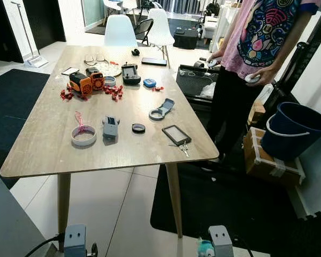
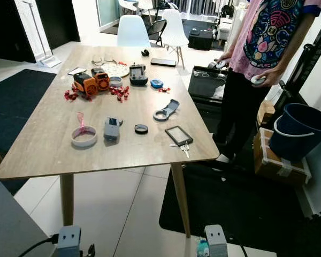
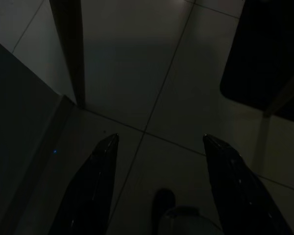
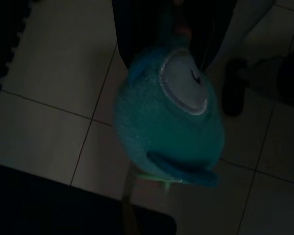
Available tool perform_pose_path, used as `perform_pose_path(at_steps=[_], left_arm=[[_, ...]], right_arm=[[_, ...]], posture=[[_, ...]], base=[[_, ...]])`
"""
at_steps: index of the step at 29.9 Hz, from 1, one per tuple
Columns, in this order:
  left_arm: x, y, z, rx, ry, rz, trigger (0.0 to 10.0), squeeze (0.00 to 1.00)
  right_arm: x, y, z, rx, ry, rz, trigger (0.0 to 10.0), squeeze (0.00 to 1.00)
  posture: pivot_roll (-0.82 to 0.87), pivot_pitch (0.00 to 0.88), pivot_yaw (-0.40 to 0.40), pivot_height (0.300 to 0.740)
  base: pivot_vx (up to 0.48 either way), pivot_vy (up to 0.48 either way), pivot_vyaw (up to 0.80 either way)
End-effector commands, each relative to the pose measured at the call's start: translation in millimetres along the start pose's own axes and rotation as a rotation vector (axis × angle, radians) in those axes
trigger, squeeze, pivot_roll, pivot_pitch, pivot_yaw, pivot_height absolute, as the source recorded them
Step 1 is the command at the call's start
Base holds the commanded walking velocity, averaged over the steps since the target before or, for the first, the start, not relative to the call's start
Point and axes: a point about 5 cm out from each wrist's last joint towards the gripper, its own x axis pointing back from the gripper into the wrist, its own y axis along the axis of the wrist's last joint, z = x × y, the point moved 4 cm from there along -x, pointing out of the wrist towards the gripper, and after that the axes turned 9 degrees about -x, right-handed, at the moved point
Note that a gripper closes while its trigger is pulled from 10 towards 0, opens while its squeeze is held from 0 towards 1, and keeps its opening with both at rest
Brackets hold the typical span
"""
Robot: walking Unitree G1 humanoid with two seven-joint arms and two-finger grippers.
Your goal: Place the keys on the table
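A teal plush keyring toy point(image 4: 169, 117) hangs from my right gripper point(image 4: 175, 27), whose dark fingers are shut on its top; it hangs low over the tiled floor, and the toy point(image 1: 204, 247) also peeks out beside my right wrist below the table's front edge. No metal keys can be made out under the toy in the dark. The wooden table point(image 1: 43, 139) stands in front of me. A small bunch of keys point(image 1: 184, 148) lies near its front right corner beside a black flat device point(image 1: 176, 135). My left gripper point(image 3: 160, 137) hangs open over the floor by a table leg.
Several items lie on the table: a white tape ring point(image 1: 83, 136), a grey box point(image 1: 111, 128), an orange gadget point(image 1: 85, 81), a black cap point(image 1: 138, 128). A person point(image 1: 257, 48) stands at the right side. A blue bucket point(image 1: 294, 128) sits on a cardboard box point(image 1: 270, 160).
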Motion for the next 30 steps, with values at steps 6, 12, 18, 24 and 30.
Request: perform_pose_path(at_steps=[6,12,18,24,30], left_arm=[[1.7,-8.1,3.7,0.004,-0.001,0.037,10.0,0.00],[2.3,-9.9,4.0,0.003,0.000,0.043,10.0,0.00],[2.3,-10.2,3.7,0.012,-0.001,0.045,10.0,0.00],[2.2,-9.8,3.1,0.030,-0.004,0.042,10.0,0.00],[1.9,-8.8,2.6,0.037,-0.007,0.037,10.0,0.00]], right_arm=[[1.1,-3.7,-3.7,0.017,-0.011,0.014,10.0,0.00],[0.8,-2.9,-2.8,0.024,-0.009,0.014,10.0,0.00],[0.7,-2.1,-3.2,0.036,-0.009,0.014,10.0,0.00],[0.8,-3.0,-2.9,0.041,-0.007,0.017,10.0,0.00],[0.7,-3.2,-2.2,0.043,-0.005,0.018,10.0,0.00]], posture=[[0.07,0.005,-0.054,0.740],[0.07,0.001,-0.054,0.740],[0.08,0.000,-0.058,0.740],[0.08,0.000,-0.058,0.740],[0.08,0.000,-0.058,0.740]], base=[[0.000,0.000,0.00],[0.000,0.000,0.00],[0.000,0.000,0.00],[0.000,0.000,0.00],[0.146,0.000,0.00]])
